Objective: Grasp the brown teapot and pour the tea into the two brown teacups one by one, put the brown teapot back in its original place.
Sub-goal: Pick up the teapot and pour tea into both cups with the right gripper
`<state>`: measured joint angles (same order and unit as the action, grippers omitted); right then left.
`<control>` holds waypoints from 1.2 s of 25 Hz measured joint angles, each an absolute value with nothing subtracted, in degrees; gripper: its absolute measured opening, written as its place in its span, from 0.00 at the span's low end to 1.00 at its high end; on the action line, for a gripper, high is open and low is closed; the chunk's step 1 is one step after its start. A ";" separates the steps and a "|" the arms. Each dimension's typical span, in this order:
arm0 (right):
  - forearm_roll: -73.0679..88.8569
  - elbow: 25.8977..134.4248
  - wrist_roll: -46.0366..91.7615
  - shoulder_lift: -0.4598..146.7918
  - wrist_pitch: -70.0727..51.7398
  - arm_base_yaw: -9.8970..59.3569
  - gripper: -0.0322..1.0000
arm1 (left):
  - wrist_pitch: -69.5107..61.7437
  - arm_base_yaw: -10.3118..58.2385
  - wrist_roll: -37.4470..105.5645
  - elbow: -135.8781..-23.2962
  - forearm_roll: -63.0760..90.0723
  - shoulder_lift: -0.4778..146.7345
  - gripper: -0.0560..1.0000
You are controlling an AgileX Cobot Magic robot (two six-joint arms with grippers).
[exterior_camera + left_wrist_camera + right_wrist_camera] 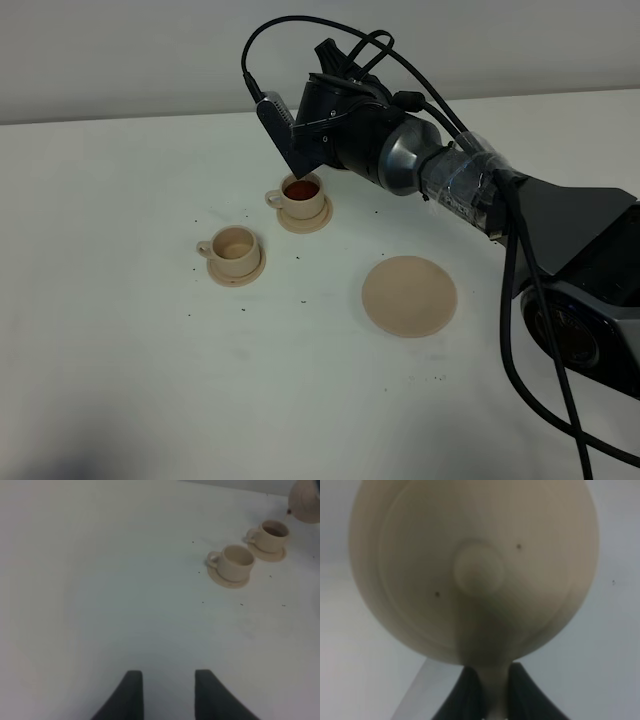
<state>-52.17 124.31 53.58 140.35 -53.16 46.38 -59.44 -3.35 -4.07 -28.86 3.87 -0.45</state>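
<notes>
My right gripper [491,690] is shut on the loop handle of the brown teapot [475,570], whose knobbed lid fills the right wrist view. In the high view the right gripper [300,165] hangs tilted just above the far teacup [302,196], which holds reddish tea; the wrist hides the teapot there. The teapot's round body [306,505] shows above that cup [272,534] in the left wrist view. The near teacup [236,247] stands on its saucer and looks empty. The flat tan saucer [409,295] lies bare to the right. My left gripper [167,690] is open over bare table.
Small dark specks [300,300] are scattered on the white table [120,380] around the cups. The right arm's body and black cables [520,300] fill the right side. The table's back edge [100,118] runs behind the cups.
</notes>
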 joint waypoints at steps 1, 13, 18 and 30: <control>-52.17 124.31 53.58 140.35 -53.16 46.38 0.14 | -59.44 -3.35 -4.07 -28.86 3.87 -0.45 0.31; -51.93 124.31 53.60 140.35 -53.16 46.38 0.14 | -59.44 -3.35 -4.07 -28.86 3.87 -0.45 0.31; -51.93 124.31 54.00 140.35 -53.14 46.48 0.14 | -59.44 -3.35 -4.07 -28.86 3.87 -0.45 0.31; -51.98 124.31 54.62 140.35 -53.10 46.93 0.14 | -59.44 -3.35 -4.07 -28.86 3.87 -0.45 0.31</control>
<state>-51.98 124.31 54.62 140.35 -53.10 46.93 -59.44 -3.35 -4.07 -28.86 3.87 -0.45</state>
